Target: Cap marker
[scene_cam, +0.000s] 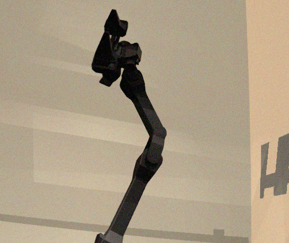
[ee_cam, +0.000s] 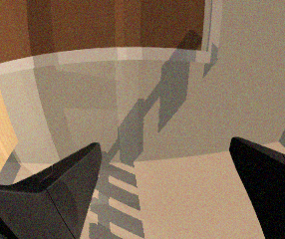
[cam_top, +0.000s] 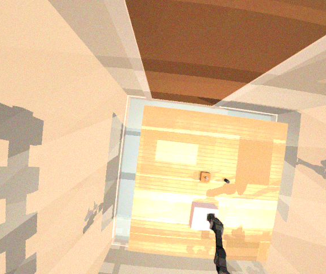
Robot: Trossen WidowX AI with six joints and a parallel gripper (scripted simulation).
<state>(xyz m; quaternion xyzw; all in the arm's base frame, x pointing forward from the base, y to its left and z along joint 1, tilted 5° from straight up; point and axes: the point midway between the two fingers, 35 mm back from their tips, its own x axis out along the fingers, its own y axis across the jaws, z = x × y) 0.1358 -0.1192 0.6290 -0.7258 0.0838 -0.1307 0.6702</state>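
Marker stands in the small orange holder block on the wooden table, top view; dark cap loose nearby. Exterior view: black arm reared high. Wrist view: gripper fingers spread wide, holding nothing.

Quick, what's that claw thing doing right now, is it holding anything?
Tool: open wide, holding nothing; the cap stands on the table.

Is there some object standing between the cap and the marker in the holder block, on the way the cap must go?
Nothing visible does. In the top view the cap stands right of the holder block with the marker, and only bare table lies between them. The pincer is open, raised and holds nothing.
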